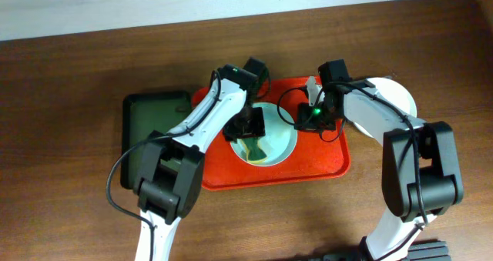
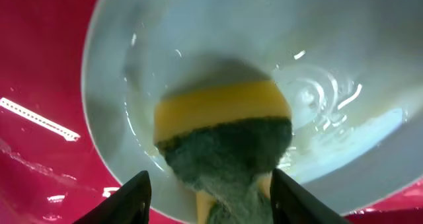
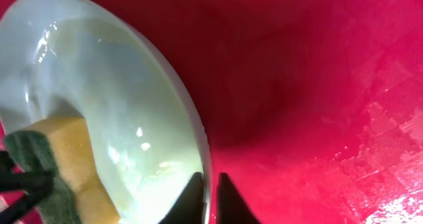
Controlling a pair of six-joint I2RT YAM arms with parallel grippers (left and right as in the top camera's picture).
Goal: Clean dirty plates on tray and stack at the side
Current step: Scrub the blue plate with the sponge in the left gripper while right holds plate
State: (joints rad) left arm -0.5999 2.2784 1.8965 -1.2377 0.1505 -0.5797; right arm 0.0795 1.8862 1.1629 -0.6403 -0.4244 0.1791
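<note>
The left gripper (image 2: 211, 207) has its two black fingers still open around a yellow foam sponge with a dark green scouring layer (image 2: 221, 112). The sponge lies in the bowl of a round, glossy, pale mint-white plate (image 2: 198, 45), and its soft yellow edge meets the surface. I judge this to be the step of picking up the sponge, with the arm held steeply above so that it can reach down. A wet shine shows around the sponge, and I cannot make out any yellow smear there. On the opposite side, the right gripper (image 3: 209, 197) is shut narrowly on the thin rim of the same plate. It probably holds the plate there so that it does not slide under the rubbing to come. The plate lies in the middle of the large red-orange rectangular plastic tray (image 1: 323, 165), whose floor is bare and a little scratched next to the rim. Further out, a white round plate (image 1: 399, 99) rests on the brown wooden table (image 1: 69, 99), half hidden under the right arm. This seems to be the stacking place at the side. A smaller dark green tray (image 1: 150, 122) lies just beside the left edge of the red one.
</note>
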